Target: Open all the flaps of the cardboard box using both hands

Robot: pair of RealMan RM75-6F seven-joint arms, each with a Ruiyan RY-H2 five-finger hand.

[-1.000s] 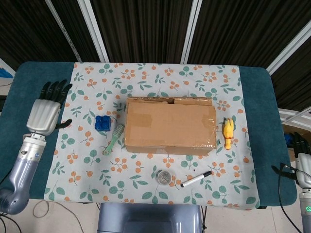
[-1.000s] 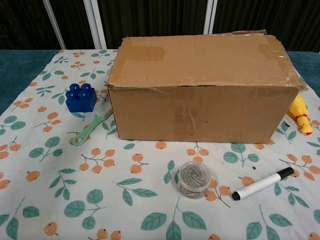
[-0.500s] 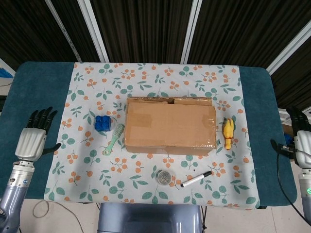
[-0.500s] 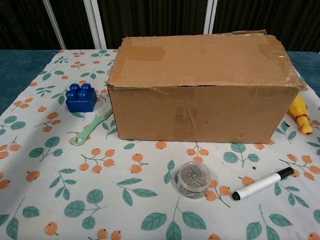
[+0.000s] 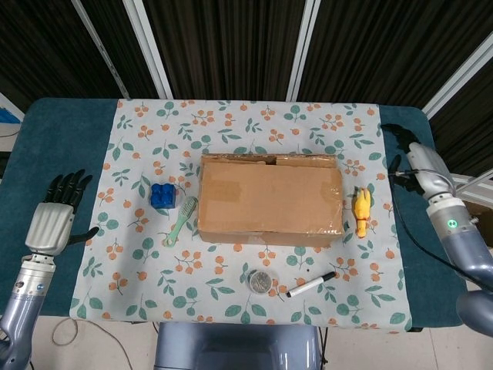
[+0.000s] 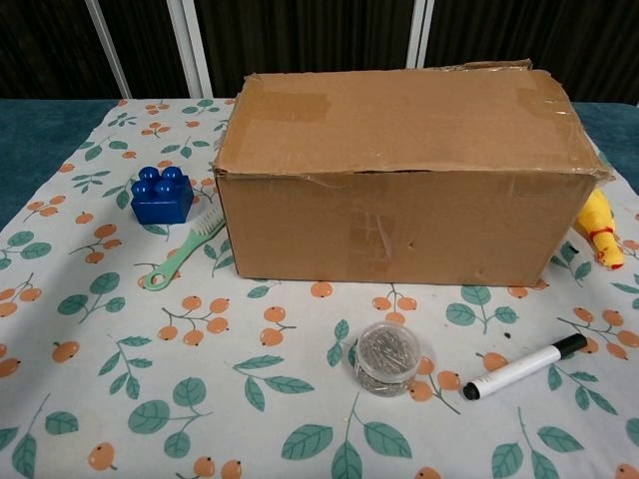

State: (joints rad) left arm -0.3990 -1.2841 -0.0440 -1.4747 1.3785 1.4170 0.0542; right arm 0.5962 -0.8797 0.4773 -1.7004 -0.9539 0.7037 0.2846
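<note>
teal table point(image 5: 69, 127), floral cloth point(image 5: 246, 127) (box point(image 5: 269, 199) centered)

A dark teal table point(image 5: 62, 139) fills the frame's middle under a floral cloth point(image 5: 254, 123); black ribbed wall panels point(image 5: 223, 46) with white slanted bars point(image 5: 150, 46) span the top.

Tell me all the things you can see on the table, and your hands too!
cardboard box: one, brown, flaps shut, middle of the cloth
toy brick: one, blue, left of the box
brush: one, green, between brick and box
rubber chicken: one, yellow, right of the box
jar: one, clear, in front of the box
marker: one, white with black cap, right of the jar
tablecloth: one, white with orange fruit
left hand: open, left table edge
right hand: far right edge, fingers unclear
</note>
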